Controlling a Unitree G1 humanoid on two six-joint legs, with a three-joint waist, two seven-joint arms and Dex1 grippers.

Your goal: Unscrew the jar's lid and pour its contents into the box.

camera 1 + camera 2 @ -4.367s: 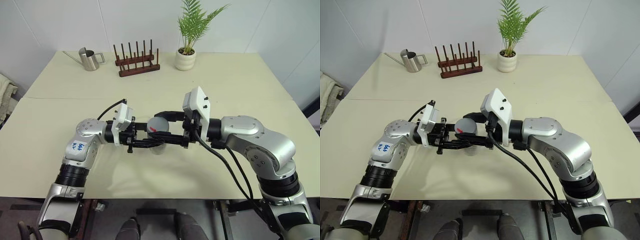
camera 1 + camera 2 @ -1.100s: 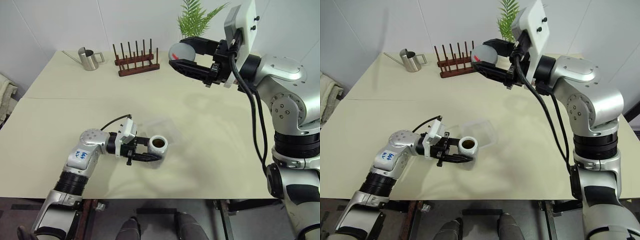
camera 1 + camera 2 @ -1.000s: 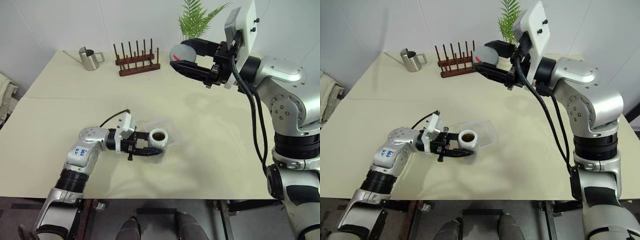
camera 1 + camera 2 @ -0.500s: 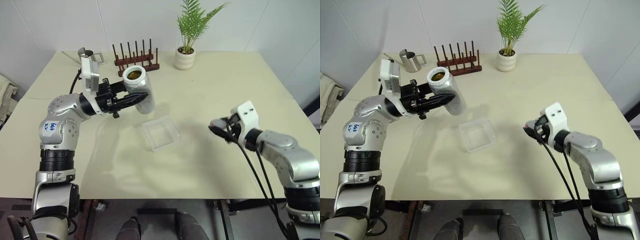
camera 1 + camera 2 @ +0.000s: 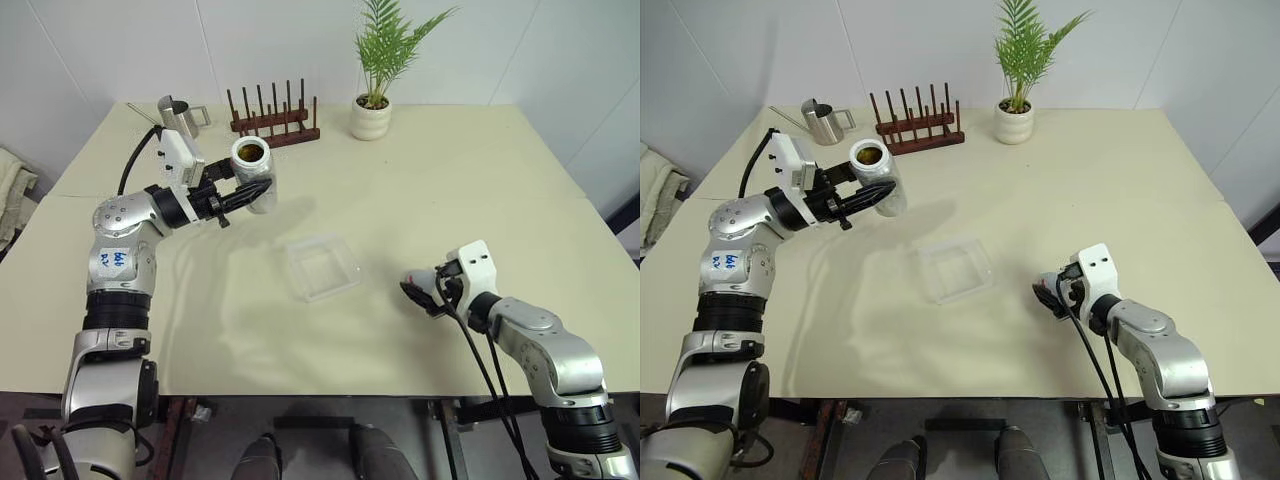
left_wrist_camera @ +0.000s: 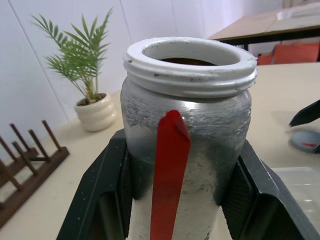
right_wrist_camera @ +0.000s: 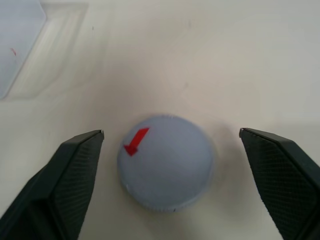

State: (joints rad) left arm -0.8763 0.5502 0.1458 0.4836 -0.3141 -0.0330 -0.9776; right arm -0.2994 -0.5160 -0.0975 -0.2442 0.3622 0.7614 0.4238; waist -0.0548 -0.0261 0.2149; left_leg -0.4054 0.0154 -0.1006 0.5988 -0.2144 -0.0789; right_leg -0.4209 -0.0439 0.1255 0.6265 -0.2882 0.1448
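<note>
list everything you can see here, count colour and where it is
jar: one, silver-grey with a white threaded mouth and a red strip down its side, lid off, held up over the table's far left part
contents: brown, inside the jar; count cannot be told
lid: one, grey with a red mark, flat on the table on the near right
box: one, clear, on the table near the middle
table: one, pale cream
watering can: one, steel, far left of the table
rack: one, dark brown wood with upright pegs, far middle
plant: one, green in a white pot, far right of the rack
left gripper: black fingers, shut on the jar
right gripper: black fingers, open, one each side of the lid, apart from it
</note>
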